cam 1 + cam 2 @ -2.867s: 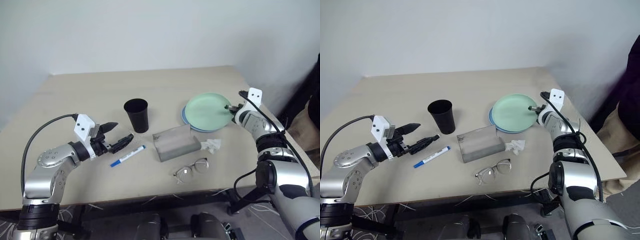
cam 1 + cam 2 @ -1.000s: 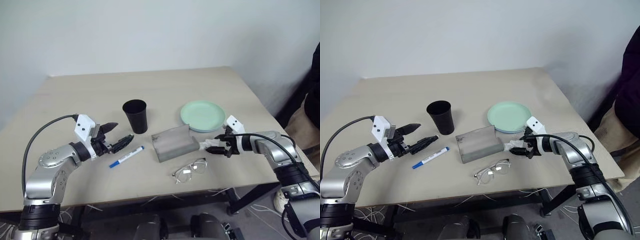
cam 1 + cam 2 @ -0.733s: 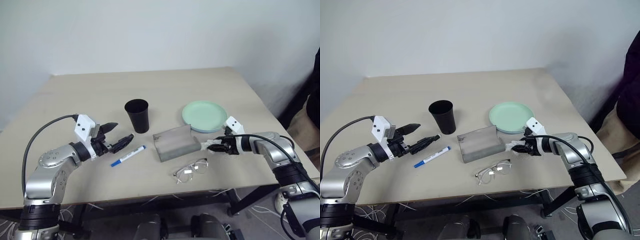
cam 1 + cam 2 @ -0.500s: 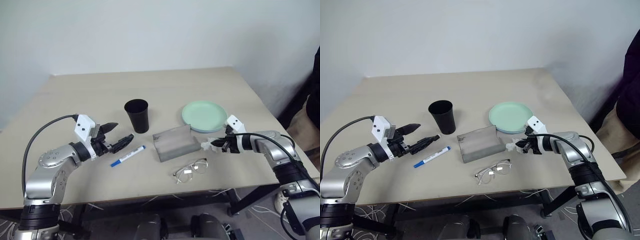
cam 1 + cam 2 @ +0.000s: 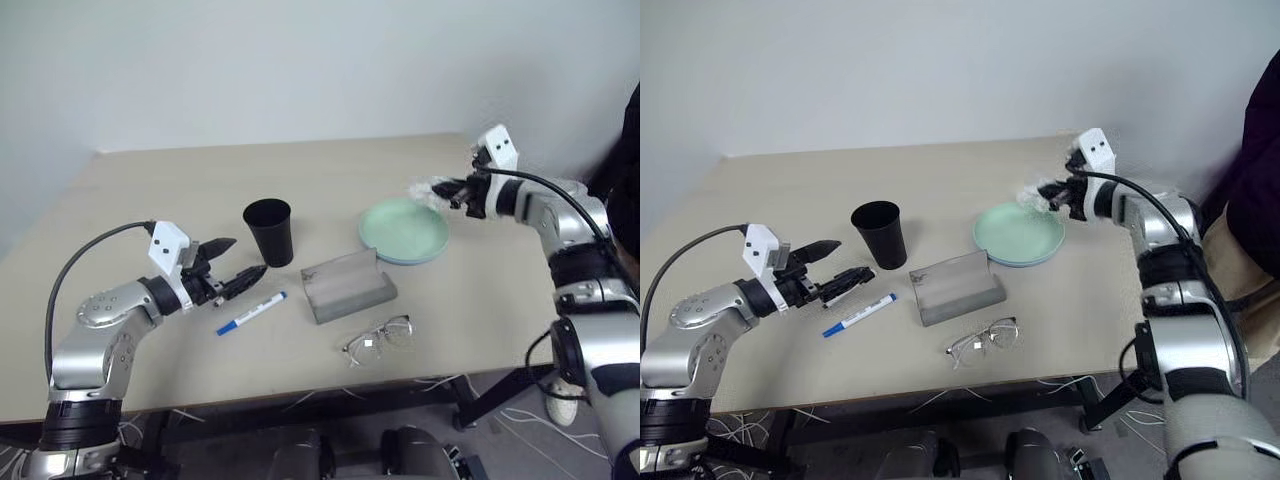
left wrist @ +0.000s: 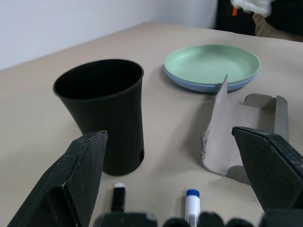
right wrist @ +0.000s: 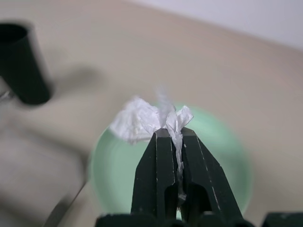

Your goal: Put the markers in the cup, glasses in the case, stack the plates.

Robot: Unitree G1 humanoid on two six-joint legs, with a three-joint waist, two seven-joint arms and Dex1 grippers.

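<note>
We held the small crumpled white tissue [image 7: 147, 118] clamped between the black fingers of our right gripper [image 5: 447, 190], raised in the air above the far right side of the beige table [image 5: 150, 190], over the mint green round plastic plate [image 5: 404, 229] that sat stacked on the light blue plate [image 6: 189, 84] beneath it. Our left gripper [image 5: 232, 267] hovered at the near left with its fingers spread wide and grasping nothing, pointing toward the plain black tapered plastic cup [image 5: 269, 231] standing upright near the table's middle. A slim white marker with a blue cap [image 5: 251, 312] lay just near of that gripper, and a black-capped marker [image 6: 118, 196] lay beside it. The grey felt hinged case [image 5: 347, 285] stood open right of the cup, with the thin wire-rimmed glasses [image 5: 380, 338] lying on the table just near of it.
</note>
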